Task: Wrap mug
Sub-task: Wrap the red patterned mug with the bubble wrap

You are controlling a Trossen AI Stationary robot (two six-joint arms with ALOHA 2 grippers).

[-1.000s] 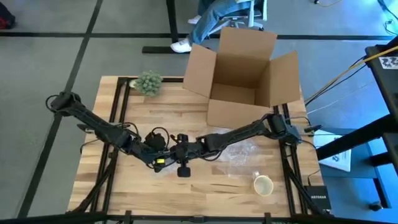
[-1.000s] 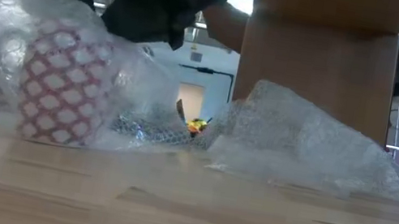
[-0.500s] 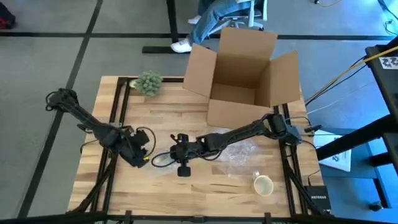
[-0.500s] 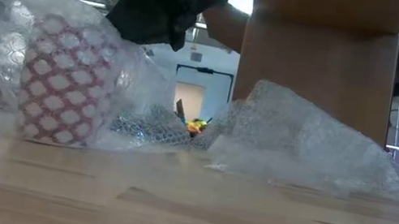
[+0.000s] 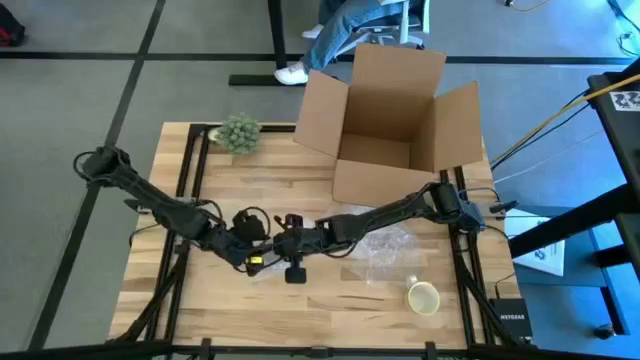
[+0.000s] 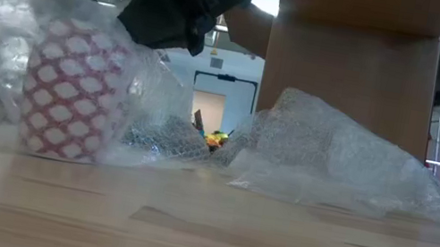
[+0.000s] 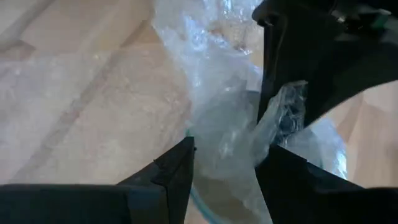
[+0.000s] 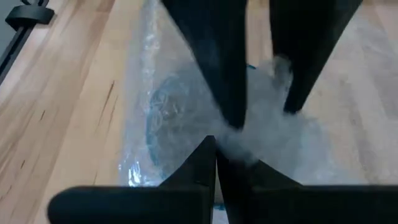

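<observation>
Wrapping partway done: red-and-white patterned ceramic mug (image 6: 71, 93) standing upright on the wooden surface (image 6: 201, 229), just beneath both hands, already draped in clear bubble wrap (image 6: 332, 157).

Right hand (image 8: 216, 146) pinching together on a fold of wrap above the mug, left hand (image 7: 224, 155) holding apart around another bunch; still needing the trailing wrap pulled around and closed.

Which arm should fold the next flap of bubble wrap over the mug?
Probably left. The left gripper has its fingers open around the clear bubble wrap by the red-and-white patterned mug. The right gripper is shut, pinching wrap, so it seems best used as the anchor.
</observation>
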